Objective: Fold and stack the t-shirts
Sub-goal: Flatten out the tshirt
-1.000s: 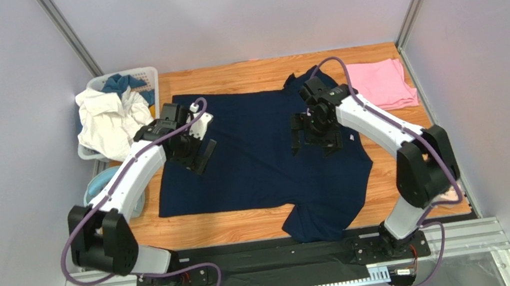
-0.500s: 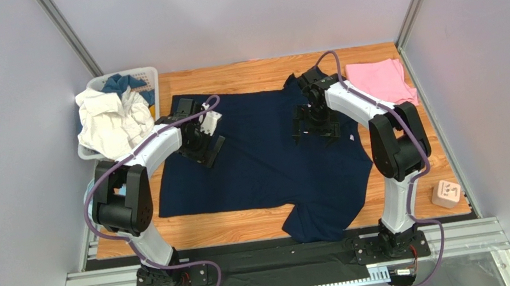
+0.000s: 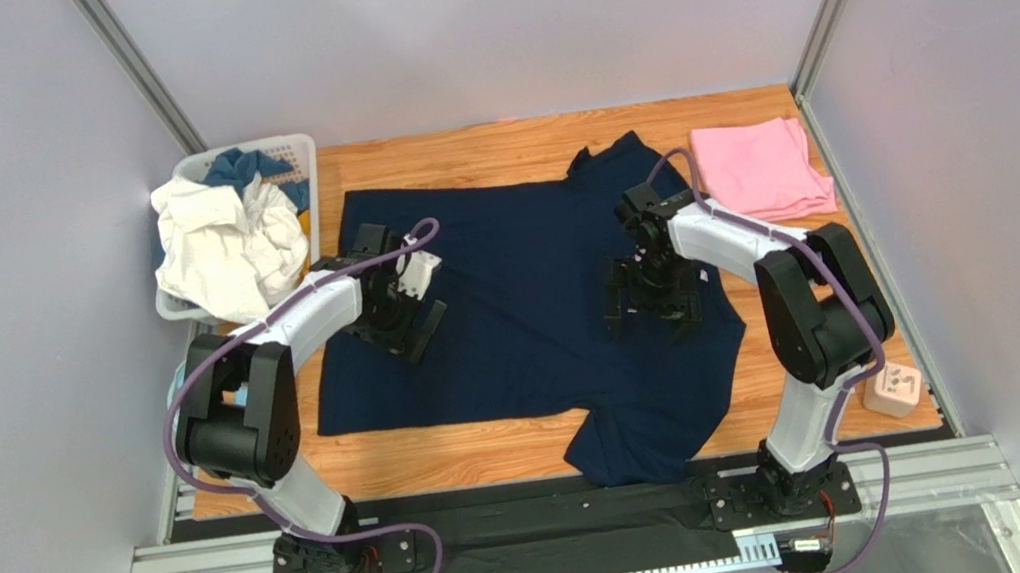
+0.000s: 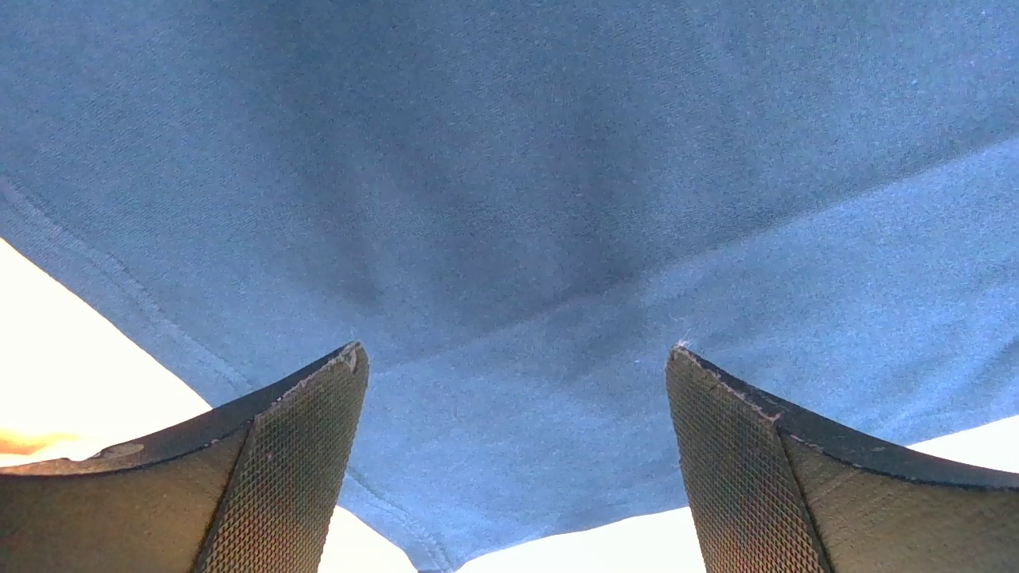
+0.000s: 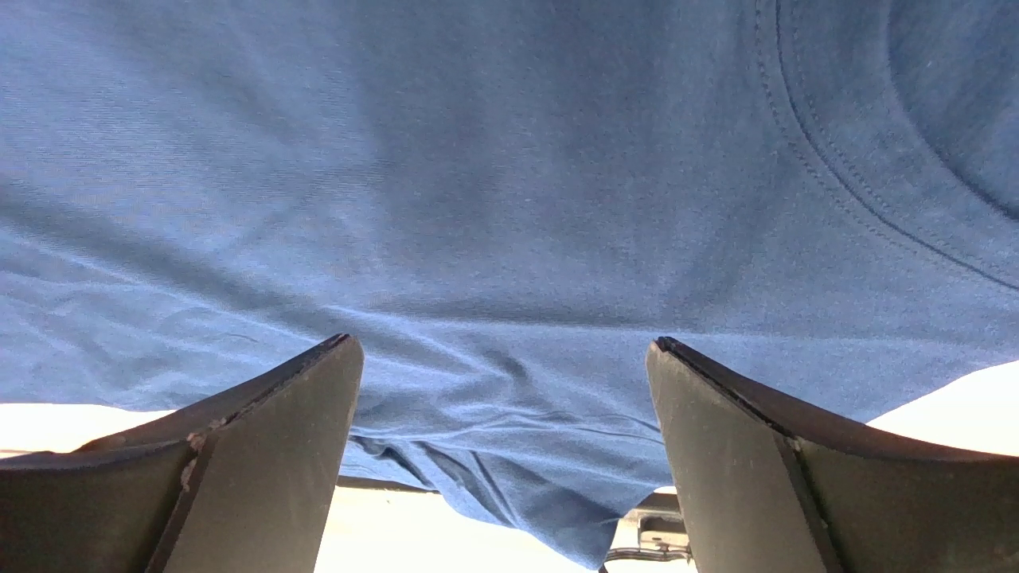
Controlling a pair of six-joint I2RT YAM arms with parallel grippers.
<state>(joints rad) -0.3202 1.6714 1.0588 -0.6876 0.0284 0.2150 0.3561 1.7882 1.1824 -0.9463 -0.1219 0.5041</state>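
The large dark navy t-shirt (image 3: 522,323) lies spread flat over the wooden table (image 3: 495,451), with one sleeve hanging off the front edge. At the back right sits the smaller pink t-shirt (image 3: 757,171), folded. My left gripper (image 3: 409,329) hovers open, low over the navy shirt's left part. In the left wrist view the navy cloth (image 4: 538,179) and its hem fill the space between the left gripper (image 4: 514,352) fingers. My right gripper (image 3: 651,314) stands open over the shirt's right side. Below the right gripper (image 5: 502,343) the navy cloth (image 5: 479,179) is wrinkled, with a curved seam at the upper right.
A white basket (image 3: 294,149) at the back left holds a heap of white cloth (image 3: 222,246) and a teal cloth. A light-blue thing (image 3: 202,368) lies off the table's left edge. A small tan block (image 3: 893,389) sits at the front right. Grey walls close in three sides.
Both grippers have dropped closer to the navy shirt. The right one moved nearer and slightly right; both arms' elbows folded down toward the table. Both stay open.
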